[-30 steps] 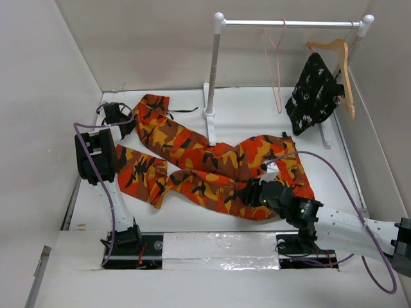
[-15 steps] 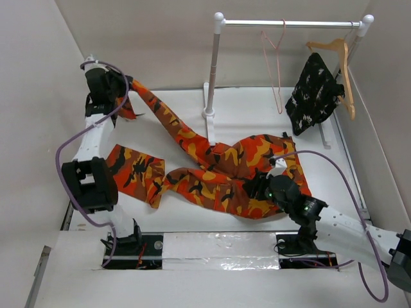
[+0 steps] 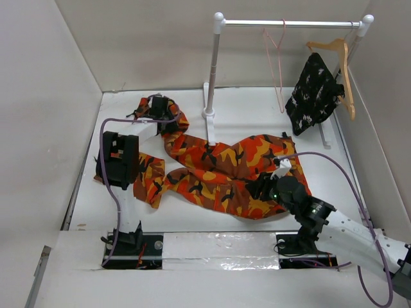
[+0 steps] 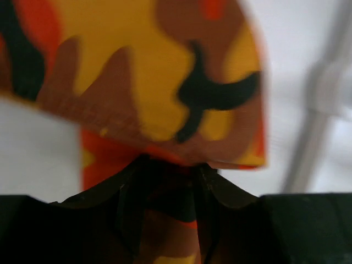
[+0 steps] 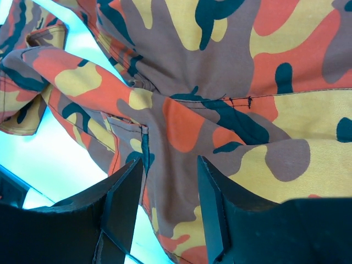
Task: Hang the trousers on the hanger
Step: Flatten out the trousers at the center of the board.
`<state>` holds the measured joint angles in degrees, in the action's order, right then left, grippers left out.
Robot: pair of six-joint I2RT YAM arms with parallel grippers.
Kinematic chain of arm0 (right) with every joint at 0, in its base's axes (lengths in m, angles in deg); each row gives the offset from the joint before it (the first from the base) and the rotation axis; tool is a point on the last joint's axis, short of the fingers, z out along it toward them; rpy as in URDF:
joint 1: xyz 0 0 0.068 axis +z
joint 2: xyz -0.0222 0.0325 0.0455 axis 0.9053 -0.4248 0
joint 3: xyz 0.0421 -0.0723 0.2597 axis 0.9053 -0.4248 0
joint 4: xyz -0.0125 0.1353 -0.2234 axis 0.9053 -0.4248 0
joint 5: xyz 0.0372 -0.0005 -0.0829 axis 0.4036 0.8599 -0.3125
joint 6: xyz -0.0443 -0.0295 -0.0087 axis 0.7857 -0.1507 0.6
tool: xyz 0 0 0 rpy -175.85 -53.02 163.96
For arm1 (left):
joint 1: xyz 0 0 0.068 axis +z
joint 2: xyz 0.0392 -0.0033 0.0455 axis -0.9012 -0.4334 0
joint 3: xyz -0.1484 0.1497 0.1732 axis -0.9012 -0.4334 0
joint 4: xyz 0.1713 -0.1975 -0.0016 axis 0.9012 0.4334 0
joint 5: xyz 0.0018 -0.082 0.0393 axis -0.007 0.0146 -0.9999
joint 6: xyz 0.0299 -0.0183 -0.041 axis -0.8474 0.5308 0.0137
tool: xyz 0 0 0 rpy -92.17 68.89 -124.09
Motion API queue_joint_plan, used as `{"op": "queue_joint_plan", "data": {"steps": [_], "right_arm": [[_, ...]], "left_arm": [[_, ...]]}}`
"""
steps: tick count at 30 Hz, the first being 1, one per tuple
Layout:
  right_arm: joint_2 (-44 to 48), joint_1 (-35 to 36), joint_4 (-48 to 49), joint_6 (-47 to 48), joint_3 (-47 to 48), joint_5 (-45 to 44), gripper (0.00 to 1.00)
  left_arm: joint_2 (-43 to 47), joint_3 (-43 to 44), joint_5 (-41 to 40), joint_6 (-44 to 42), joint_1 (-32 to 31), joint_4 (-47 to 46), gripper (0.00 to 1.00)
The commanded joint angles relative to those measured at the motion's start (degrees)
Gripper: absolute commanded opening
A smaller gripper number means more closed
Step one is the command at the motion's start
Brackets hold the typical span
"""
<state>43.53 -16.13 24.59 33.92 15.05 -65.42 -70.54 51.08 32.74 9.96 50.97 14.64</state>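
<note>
A: Where is the right hand [image 3: 260, 190]?

B: Near right, low over the wide waist end of the trousers [image 3: 218, 168]. Its wrist view shows the two fingers [image 5: 124, 203] standing apart, with the camouflage cloth lying flat between them. That hand is released.

A: And the trousers themselves?

B: They lie crumpled on the worktop [image 3: 257, 112], across the middle. The wide part is at the near right under that hand, and the legs run left. One leg end lies folded at the left, beside the left arm [image 3: 119, 160]. The other curves away toward the far left corner.

A: Is that where the left hand [image 3: 159, 106] is?

B: Yes, right at that far leg end, on the cloth. In its wrist view a flap of the print hangs close before the lens. Some cloth sits in the gap between the fingers [image 4: 127, 212], but the picture is blurred. I cannot tell whether it is grasping or released.

A: The hanger?

B: The hanger [image 3: 277, 67], thin pink wire, hangs from the rail [image 3: 289, 24] at the far right, well apart from the trousers. Right of it on the same rail is a wooden hanger [image 3: 340, 61] with a black speckled garment [image 3: 313, 93] draped from it.
</note>
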Motion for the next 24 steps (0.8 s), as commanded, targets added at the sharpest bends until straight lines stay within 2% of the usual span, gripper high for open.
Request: {"op": "queue_joint_plan", "data": {"steps": [1, 3, 4, 5, 7, 10, 14, 16, 17, 20, 24], "right_arm": [[2.3, -0.3, -0.5, 2.2, 2.3, -0.5, 0.50], [2.9, -0.3, 0.0, 2.7, 2.2, -0.4, 0.50], [2.8, -0.3, -0.2, 2.8, 2.2, -0.3, 0.50], [2.6, -0.3, -0.1, 3.2, 2.8, -0.1, 0.51], [2.1, -0.3, -0.2, 3.7, 3.7, 0.3, 0.51], [0.6, -0.3, 0.1, 5.5, 6.4, 1.8, 0.51], [-2.0, -0.3, -1.3, 6.2, 8.4, 2.5, 0.49], [-2.6, -0.3, -0.4, 6.2, 7.5, 2.9, 0.39], [-2.7, -0.3, 0.0, 6.1, 7.2, 3.6, 0.23], [-2.1, -0.3, 0.9, 5.4, 5.7, 4.5, 0.04], [-0.7, -0.3, 1.1, 5.2, 4.3, 4.1, 0.04]], "left_arm": [[2.3, -0.2, -11.5, -1.5, 3.5, 5.8, 0.34], [3.2, -2.1, -11.0, -1.1, 4.6, 4.6, 0.53], [3.4, -3.1, -9.6, -1.4, 4.6, 3.9, 0.69], [3.4, -3.1, -9.0, -1.6, 4.6, 4.1, 0.73], [3.8, -3.1, -8.6, -1.1, 4.6, 4.4, 0.75], [8.1, -7.1, -8.2, 0.2, 5.2, -1.0, 0.75], [11.2, -8.8, -12.6, 4.8, 6.3, -1.1, 0.72], [11.3, -8.6, -15.9, 6.1, 8.2, -1.1, 0.72], [11.0, -8.3, -16.9, 6.9, 8.8, -1.0, 0.72], [7.9, -4.6, -18.8, 7.2, 11.1, 1.2, 0.72], [2.1, 1.9, -18.5, 7.4, 13.9, 5.4, 0.73]]}}
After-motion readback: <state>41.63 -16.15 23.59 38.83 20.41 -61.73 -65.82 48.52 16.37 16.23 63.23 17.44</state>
